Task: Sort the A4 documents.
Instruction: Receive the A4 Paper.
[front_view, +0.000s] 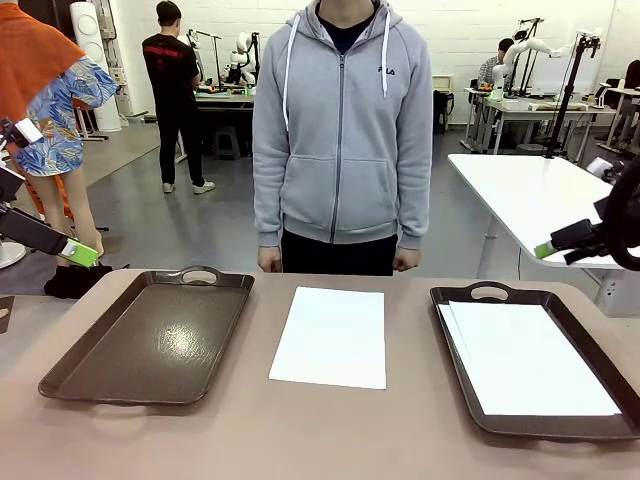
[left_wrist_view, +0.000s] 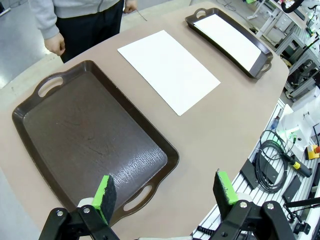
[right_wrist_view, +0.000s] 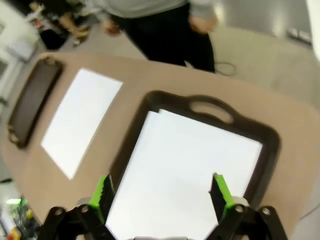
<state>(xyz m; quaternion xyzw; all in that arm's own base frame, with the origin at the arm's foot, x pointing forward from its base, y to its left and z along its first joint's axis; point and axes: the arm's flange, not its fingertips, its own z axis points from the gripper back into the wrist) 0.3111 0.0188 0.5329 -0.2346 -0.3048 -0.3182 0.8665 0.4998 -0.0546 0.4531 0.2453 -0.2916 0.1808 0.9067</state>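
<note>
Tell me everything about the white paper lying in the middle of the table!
The sheet of paper is plain white, thin and rectangular, with no print that shows. It lies flat on the brown table, a short edge toward the person, between the empty tray and the tray holding paper. It touches neither tray, and nothing rests on it.

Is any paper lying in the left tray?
No, the left tray is bare inside; a white sheet lies on the table, more sheets in the right tray.
</note>
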